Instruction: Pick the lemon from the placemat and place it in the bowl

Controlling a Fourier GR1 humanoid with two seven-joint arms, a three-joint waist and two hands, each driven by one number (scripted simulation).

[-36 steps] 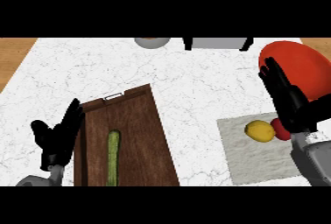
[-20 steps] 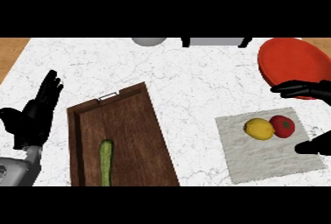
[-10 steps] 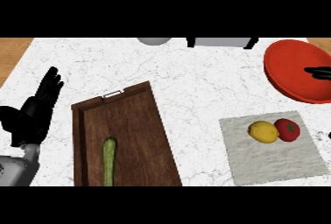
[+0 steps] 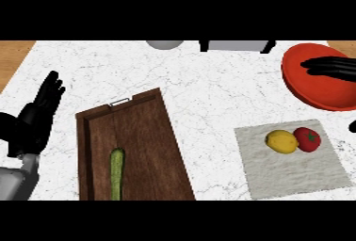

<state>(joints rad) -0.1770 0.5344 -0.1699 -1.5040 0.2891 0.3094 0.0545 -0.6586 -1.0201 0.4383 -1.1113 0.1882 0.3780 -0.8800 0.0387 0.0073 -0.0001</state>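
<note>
The counter [image 4: 208, 89] under me is white marble with grey veins. A dark wooden tray [image 4: 149, 136] lies on it left of the middle, long and slightly skewed, a small metal handle at its far end. To my right a pale cloth placemat [image 4: 295, 176] lies flat, near the tray but apart from it. Beyond the placemat sits the red bowl [image 4: 313, 94], near the counter's far right corner. At the far edge a round grey thing [image 4: 165, 44] and a grey box [image 4: 236, 45], perhaps an appliance, are cut off.
</note>
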